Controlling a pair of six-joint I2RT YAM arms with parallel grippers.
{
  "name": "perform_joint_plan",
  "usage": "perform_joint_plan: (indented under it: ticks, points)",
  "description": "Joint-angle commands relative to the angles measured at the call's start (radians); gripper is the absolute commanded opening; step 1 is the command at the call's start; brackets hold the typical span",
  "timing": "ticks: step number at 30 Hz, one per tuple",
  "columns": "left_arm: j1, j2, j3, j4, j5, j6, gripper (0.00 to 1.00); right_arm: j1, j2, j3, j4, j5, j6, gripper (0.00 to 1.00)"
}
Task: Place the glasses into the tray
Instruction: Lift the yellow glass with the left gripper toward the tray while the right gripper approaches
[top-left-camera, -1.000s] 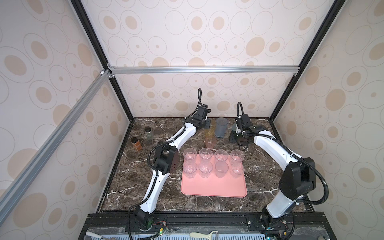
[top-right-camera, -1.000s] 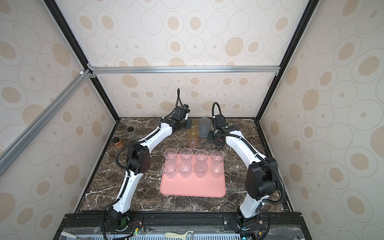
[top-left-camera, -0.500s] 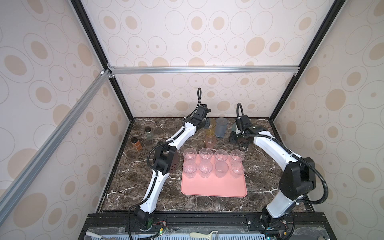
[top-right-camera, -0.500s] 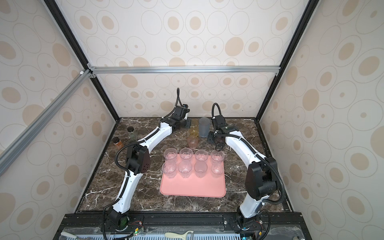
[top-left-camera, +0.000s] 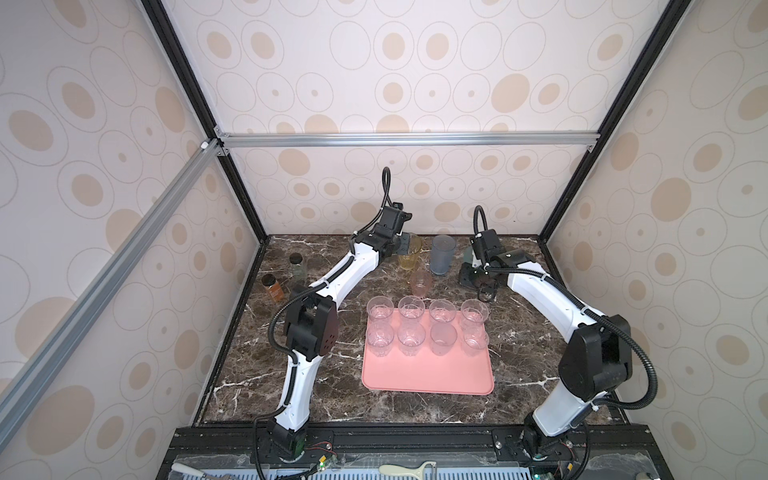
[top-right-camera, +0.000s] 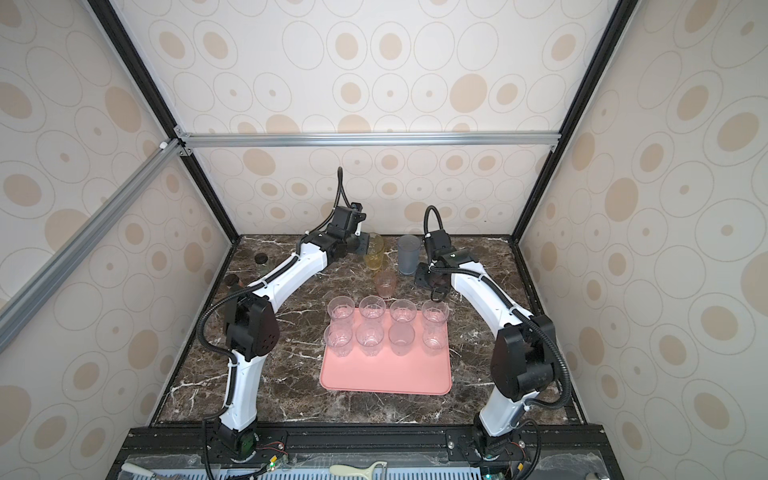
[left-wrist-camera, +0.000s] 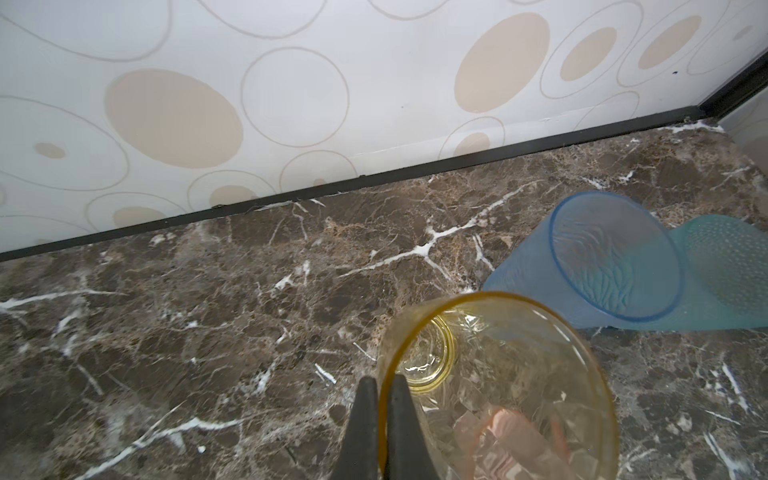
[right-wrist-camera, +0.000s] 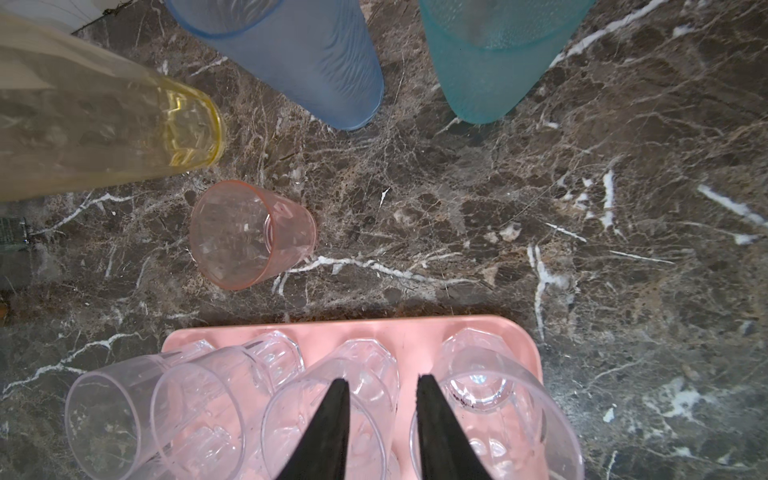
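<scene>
Between the fingertips of the left claw (left-wrist-camera: 381, 397) sits the rim of the amber glass (left-wrist-camera: 503, 365). One finger is inside its wall and one outside, clenched on it. The glass stands upright at the back of the bench (left-wrist-camera: 208, 311); whether its base is off the surface I cannot tell. Just past this claw, toward the other arm, stand the blue glass (left-wrist-camera: 615, 262) and the teal glass (left-wrist-camera: 731, 266), with a clear gap between them. The pink glass (right-wrist-camera: 249, 237) stands on the tray side of the claw, apart from all three.

Below the right claw (right-wrist-camera: 380, 399) lies the far edge of the tray (top-left-camera: 428, 374). That claw is released, fingers parted with nothing between them. Under and beside it the tray holds two rows of four: seven clear glasses (top-left-camera: 380, 309) and one frosted glass (top-left-camera: 442, 338).

By my count eight of twelve are placed. Four tinted ones remain on the bench, the amber now in hand. The tray's near half is bare, so it likely has room for them.
</scene>
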Motion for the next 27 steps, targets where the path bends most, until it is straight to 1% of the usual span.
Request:
perform_joint_plan:
  ticks: [1,9,15,21,27]
  points:
    - [0.012,-0.105,-0.094,0.103,-0.036,0.026,0.00,0.012,-0.043,0.015,-0.016,0.000,0.019,0.30]
    - [0.015,-0.315,-0.426,0.334,-0.085,0.011,0.00,0.080,-0.036,0.081,-0.025,0.018,0.036,0.30]
    - [0.011,-0.434,-0.626,0.452,-0.141,-0.037,0.00,0.161,-0.029,0.133,-0.023,0.081,0.054,0.29]
    - [-0.020,-0.549,-0.793,0.561,-0.216,-0.097,0.00,0.275,-0.036,0.146,0.070,0.199,0.054,0.29]
    - [-0.076,-0.636,-0.887,0.637,-0.301,-0.103,0.00,0.366,-0.006,0.212,0.107,0.278,0.028,0.31]
